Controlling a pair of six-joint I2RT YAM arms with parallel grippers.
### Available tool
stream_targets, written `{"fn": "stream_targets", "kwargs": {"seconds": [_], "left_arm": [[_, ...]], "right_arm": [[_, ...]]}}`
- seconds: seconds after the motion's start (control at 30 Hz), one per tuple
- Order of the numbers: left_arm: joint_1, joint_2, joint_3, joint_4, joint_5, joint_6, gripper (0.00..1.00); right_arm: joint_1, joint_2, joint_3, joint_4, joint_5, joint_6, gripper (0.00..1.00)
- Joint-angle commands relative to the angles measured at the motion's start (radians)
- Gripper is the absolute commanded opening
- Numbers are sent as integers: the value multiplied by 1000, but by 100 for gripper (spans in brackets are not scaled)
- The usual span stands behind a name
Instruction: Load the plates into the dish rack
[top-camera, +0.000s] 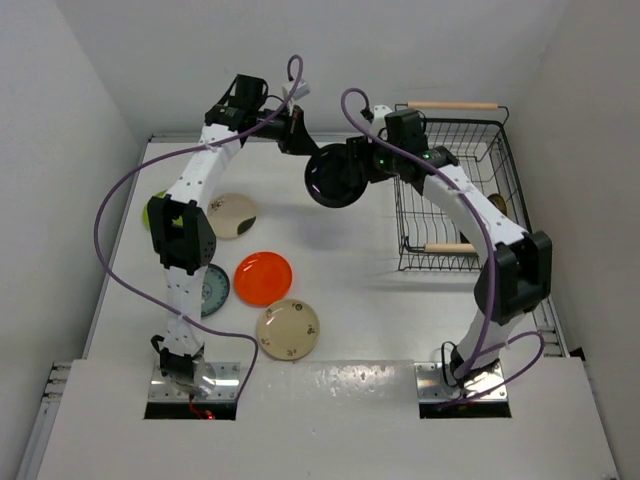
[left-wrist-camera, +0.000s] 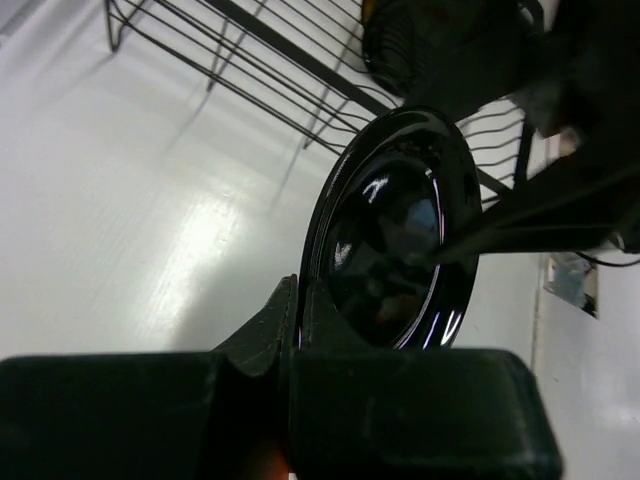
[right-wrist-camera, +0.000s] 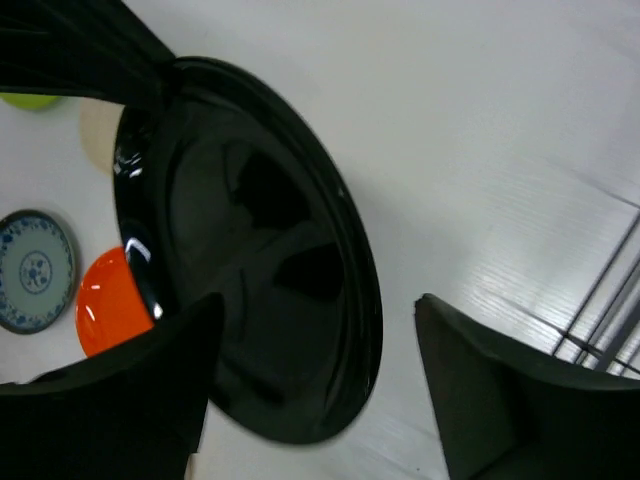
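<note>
A glossy black plate (top-camera: 335, 180) hangs on edge in the air left of the dish rack (top-camera: 495, 140). My left gripper (top-camera: 306, 148) is shut on its rim; in the left wrist view the jaws (left-wrist-camera: 298, 305) pinch the edge of the plate (left-wrist-camera: 395, 240). My right gripper (top-camera: 366, 166) is open at the plate's other side. In the right wrist view its fingers (right-wrist-camera: 480, 370) straddle the lower rim of the plate (right-wrist-camera: 260, 260) without closing on it. The rack's wires (left-wrist-camera: 250, 50) show behind the plate.
On the table lie an orange-red plate (top-camera: 263, 277), a teal patterned plate (top-camera: 212, 290), a cream plate (top-camera: 232, 215), a gold-brown patterned plate (top-camera: 288, 328) and a lime green plate (top-camera: 150, 212), half hidden by the left arm. Something brown (top-camera: 497, 205) shows inside the rack.
</note>
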Motion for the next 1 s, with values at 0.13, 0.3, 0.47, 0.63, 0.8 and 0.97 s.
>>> {"fn": "stream_targets", "kwargs": {"seconds": [0.13, 0.3, 0.47, 0.63, 0.8, 0.97], "left_arm": [[-2, -25, 11, -47, 134, 24, 0], [7, -25, 30, -47, -102, 24, 21], [41, -34, 62, -47, -531, 15, 100], [113, -43, 42, -47, -924, 61, 100], [199, -43, -65, -47, -1060, 58, 100], [274, -43, -157, -47, -1035, 37, 100]], "right_arm": [[16, 25, -18, 141, -75, 112, 41], [26, -40, -49, 164, 18, 107, 0], [20, -128, -27, 103, 247, 52, 0], [-4, -201, 77, -29, 610, -123, 0], [-90, -202, 126, -166, 890, -365, 0], [-205, -124, 80, -365, 896, -402, 0]]}}
